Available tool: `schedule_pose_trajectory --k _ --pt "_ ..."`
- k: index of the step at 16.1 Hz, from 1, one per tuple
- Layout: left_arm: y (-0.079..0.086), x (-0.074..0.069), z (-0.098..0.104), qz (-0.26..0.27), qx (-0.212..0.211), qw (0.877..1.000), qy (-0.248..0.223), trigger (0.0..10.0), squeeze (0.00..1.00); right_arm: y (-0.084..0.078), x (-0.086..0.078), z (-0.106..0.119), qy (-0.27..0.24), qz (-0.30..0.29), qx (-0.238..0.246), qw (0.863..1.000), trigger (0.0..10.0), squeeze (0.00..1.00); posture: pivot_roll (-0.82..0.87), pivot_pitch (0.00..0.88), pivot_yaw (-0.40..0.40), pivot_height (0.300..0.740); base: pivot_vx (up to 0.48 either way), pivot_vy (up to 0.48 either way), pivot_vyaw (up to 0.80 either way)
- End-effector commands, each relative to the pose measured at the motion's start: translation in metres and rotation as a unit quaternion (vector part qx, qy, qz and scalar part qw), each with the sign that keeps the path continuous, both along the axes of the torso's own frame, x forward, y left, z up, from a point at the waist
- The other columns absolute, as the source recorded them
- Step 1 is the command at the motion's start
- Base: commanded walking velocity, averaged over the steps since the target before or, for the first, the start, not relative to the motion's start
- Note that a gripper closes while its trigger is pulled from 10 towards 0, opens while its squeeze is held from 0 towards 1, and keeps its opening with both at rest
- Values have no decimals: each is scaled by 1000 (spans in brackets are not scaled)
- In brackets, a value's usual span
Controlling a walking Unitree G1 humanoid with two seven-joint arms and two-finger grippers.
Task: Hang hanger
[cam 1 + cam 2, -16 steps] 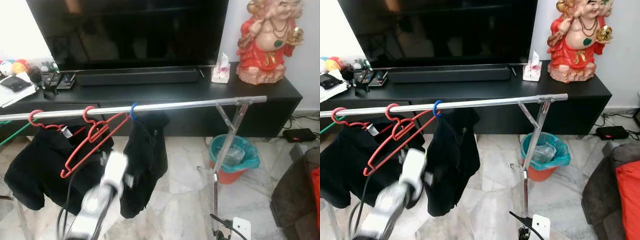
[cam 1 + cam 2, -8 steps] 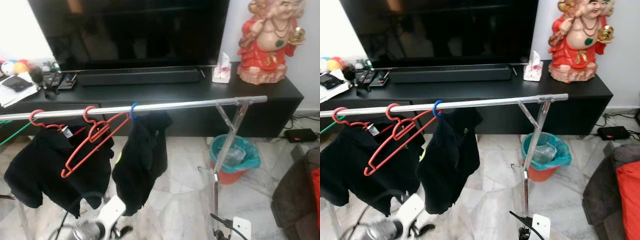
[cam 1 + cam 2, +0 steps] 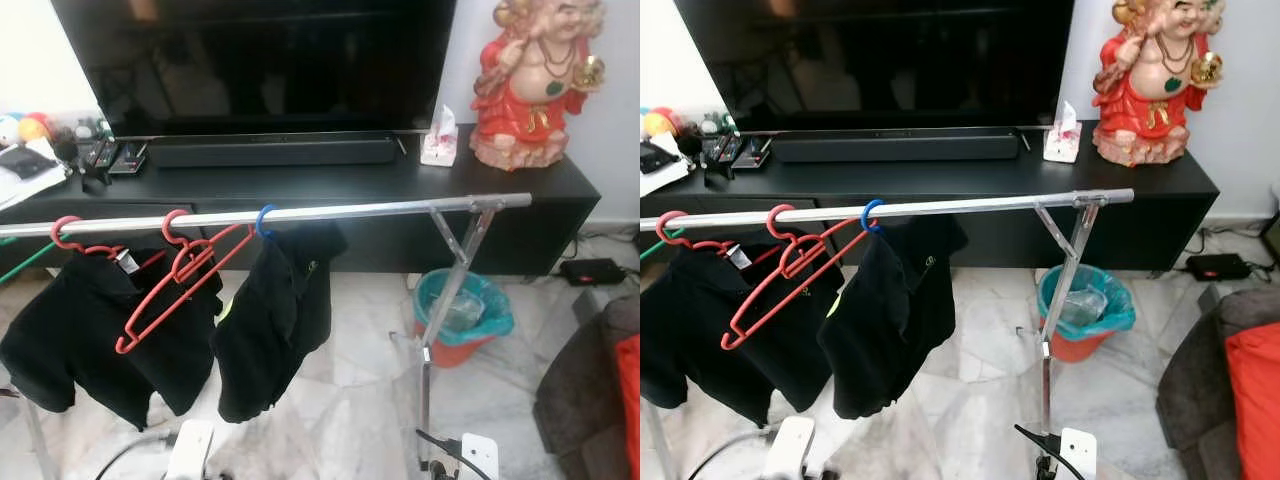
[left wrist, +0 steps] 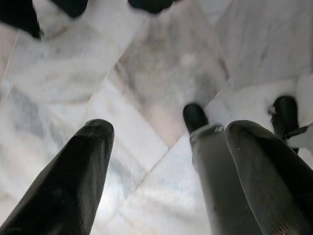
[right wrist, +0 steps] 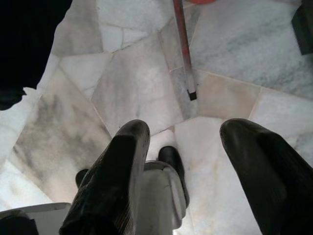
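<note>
The red hanger [image 3: 170,290] is hooked on the silver rail [image 3: 350,211], hanging tilted between 2 black garments, left of the blue hook [image 3: 265,220]. My left gripper [image 4: 161,161] and right gripper [image 5: 183,161] both hang low over the marble floor [image 5: 137,88], well below the hanger. Fingers on each are spread apart, holding nothing.

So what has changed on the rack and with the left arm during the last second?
The left arm came down from in front of the black clothes to the picture's bottom edge; its jaws are open over the marble floor. The empty red hanger stayed tilted on the rail, and the blue-hooked black garment stayed hanging.
</note>
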State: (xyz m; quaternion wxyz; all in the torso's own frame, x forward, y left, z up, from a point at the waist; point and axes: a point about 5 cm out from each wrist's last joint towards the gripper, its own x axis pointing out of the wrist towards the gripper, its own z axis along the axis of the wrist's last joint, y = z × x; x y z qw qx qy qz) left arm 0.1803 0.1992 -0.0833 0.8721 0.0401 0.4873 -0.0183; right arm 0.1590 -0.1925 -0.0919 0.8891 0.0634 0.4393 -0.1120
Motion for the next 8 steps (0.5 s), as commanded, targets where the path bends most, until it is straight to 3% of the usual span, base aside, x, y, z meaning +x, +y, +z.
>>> schedule_pose_trajectory --k 1,5,8 --pt "3 -6 -3 21 9 1000 6 10000 0 -1 -4 -2 12 11 -3 1000 10000 0 -241 0 35 740 0 0 0" --pt "6 -19 -8 66 7 998 10 10000 0 -4 -4 -1 20 57 -19 998 10000 0 -173 0 -9 740 0 0 0" --pt "13 -19 -7 79 10 997 3 10000 0 1 -1 -1 19 72 -17 997 10000 0 -126 0 -14 740 0 0 0"
